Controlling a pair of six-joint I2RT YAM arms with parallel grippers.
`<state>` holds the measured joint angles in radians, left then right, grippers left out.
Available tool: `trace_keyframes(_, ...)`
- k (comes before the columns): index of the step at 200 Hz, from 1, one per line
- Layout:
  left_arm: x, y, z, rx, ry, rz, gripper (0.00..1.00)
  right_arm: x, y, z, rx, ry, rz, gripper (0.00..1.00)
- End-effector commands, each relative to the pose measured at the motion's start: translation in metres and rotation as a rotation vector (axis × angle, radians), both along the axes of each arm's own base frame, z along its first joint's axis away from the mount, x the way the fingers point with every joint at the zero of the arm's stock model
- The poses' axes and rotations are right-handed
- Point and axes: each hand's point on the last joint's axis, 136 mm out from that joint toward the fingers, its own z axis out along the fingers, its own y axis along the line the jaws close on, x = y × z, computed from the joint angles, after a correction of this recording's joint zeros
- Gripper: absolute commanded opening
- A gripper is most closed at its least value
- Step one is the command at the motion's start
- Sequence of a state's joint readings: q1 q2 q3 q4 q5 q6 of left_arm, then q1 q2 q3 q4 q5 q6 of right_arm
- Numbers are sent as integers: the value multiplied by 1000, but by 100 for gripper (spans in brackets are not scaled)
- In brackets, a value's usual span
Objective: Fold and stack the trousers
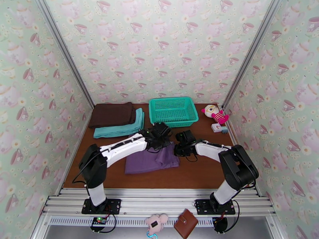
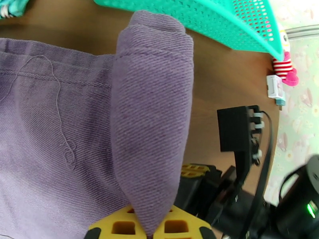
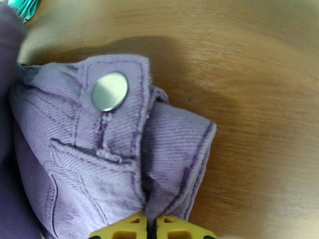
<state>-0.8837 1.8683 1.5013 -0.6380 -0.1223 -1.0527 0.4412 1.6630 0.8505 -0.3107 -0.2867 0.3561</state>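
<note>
While both arms reach in over the wooden table [image 1: 207, 172], the purple trousers [image 1: 149, 161] lie just toward 6 o'clock of its centre, gathered into a compact, uneven rectangle. The left gripper [image 2: 150, 230] has its yellow pads pressed together on a raised fold of the purple cloth. The right gripper [image 3: 151, 228] is pinched on the waistband corner, just beside a plain metal button [image 3: 109, 91]. Seen from above, the two claws meet at the bundle's 2 o'clock corner.

The long legs look doubled over, so the folding seems well under way. This last fold has yet to be laid flat, and the stacking is not yet done. The likely place for it is the pile at 10 o'clock, where a dark brown folded garment [image 1: 112, 114] overlaps a teal folded garment [image 1: 119, 128].

A teal mesh basket [image 1: 173, 111] sits at 12 o'clock and a plush toy [image 1: 215, 114] at 2 o'clock.

No brand, label or writing can be read; the button face looks blank.
</note>
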Motion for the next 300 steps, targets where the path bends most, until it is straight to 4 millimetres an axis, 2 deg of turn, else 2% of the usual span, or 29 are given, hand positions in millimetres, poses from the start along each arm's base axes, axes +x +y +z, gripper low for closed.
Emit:
trace_keyframes(1, 7, -17, 12, -43, -31, 50, 4, -2, 0, -6, -3, 17, -8, 13)
trace_keyframes(28, 7, -18, 3, -43, -32, 72, 10, -2, 1, -4, 7, 15, -5, 15)
trace_keyframes(38, 9, -21, 1, -67, -43, 65, 11, -2, 0, -2, 9, 6, -10, 18)
trace_keyframes(47, 11, -28, 2, -105, -56, 33, 16, -1, -2, 1, 8, -7, -23, 25)
trace_keyframes(56, 15, -37, 8, -154, -82, -10, 25, 1, -7, 6, 7, -24, -47, 29)
trace_keyframes(74, 17, -52, 28, -226, -163, -121, 32, 5, -21, 14, 9, -51, -108, 34)
trace_keyframes(84, 17, -55, 40, -247, -201, -181, 36, 8, -34, 21, 6, -76, -158, 37)
trace_keyframes(96, 17, -47, 51, -242, -242, -215, 39, 11, -49, 31, -19, -121, -210, 37)
trace_keyframes(116, 16, -20, 66, -238, -315, -253, 42, 12, -66, 54, -52, -221, -268, 43)
trace_keyframes(126, 16, -2, 69, -242, -344, -263, 43, 11, -66, 67, -38, -259, -264, 46)
trace_keyframes(136, 14, 17, 68, -245, -359, -270, 44, 11, -59, 79, 5, -289, -227, 51)
trace_keyframes(150, 11, 47, 59, -220, -365, -266, 45, 6, -37, 88, 81, -274, -125, 54)
trace_keyframes(156, 10, 59, 59, -210, -374, -257, 45, 4, -27, 88, 105, -246, -83, 54)
trace_keyframes(159, 7, 68, 48, -189, -359, -252, 45, 3, -23, 87, 116, -233, -64, 54)
trace_keyframes(167, 6, 88, 41, -150, -356, -225, 45, 1, -10, 83, 138, -200, -20, 54)
trace_keyframes(189, 2, 134, 33, -41, -373, -166, 46, 3, 16, 71, 146, -163, 19, 55)
trace_keyframes(208, -6, 162, 30, 30, -380, -132, 48, 11, 19, 58, 86, -149, -14, 55)
trace_keyframes(225, -14, 173, 23, 31, -371, -119, 49, 16, 17, 50, 49, -140, -39, 56)
trace_keyframes(251, -20, 181, 10, 10, -344, -96, 50, 16, 14, 42, 11, -117, -37, 51)
trace_keyframes(257, -21, 182, 6, 8, -338, -90, 50, 15, 14, 40, 5, -109, -33, 45)
trace_keyframes(272, -20, 184, 2, -5, -334, -75, 50, 13, 14, 40, 7, -105, -25, 24)
trace_keyframes(300, -21, 182, 1, -26, -321, -73, 50, 12, 16, 54, 18, -118, -12, 0)
